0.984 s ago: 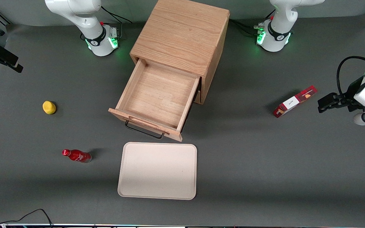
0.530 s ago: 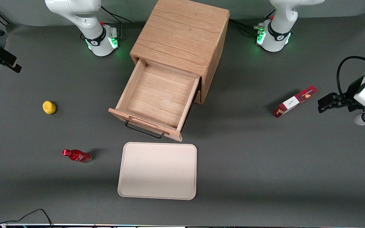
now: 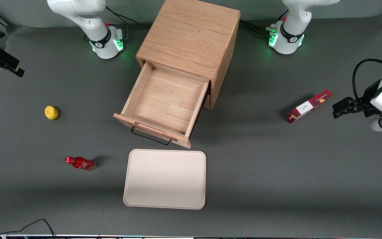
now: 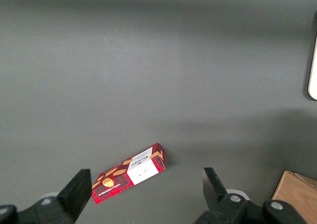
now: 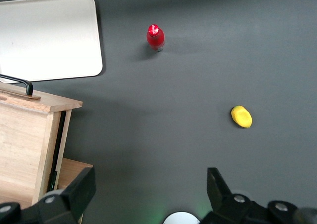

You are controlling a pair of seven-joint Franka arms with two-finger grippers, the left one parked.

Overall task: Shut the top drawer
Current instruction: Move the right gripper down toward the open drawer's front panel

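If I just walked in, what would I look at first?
Probably the wooden cabinet in the middle of the table, with its top drawer pulled wide open and empty. Then the pale tray in front of it. The gripper is open, high above the table near the yellow lump.

A robotics lab: two white robot arm bases with green status lights (image 3: 106,43) are bolted to a grey matte tabletop (image 3: 260,172), with loose black cables (image 3: 28,225) trailing.
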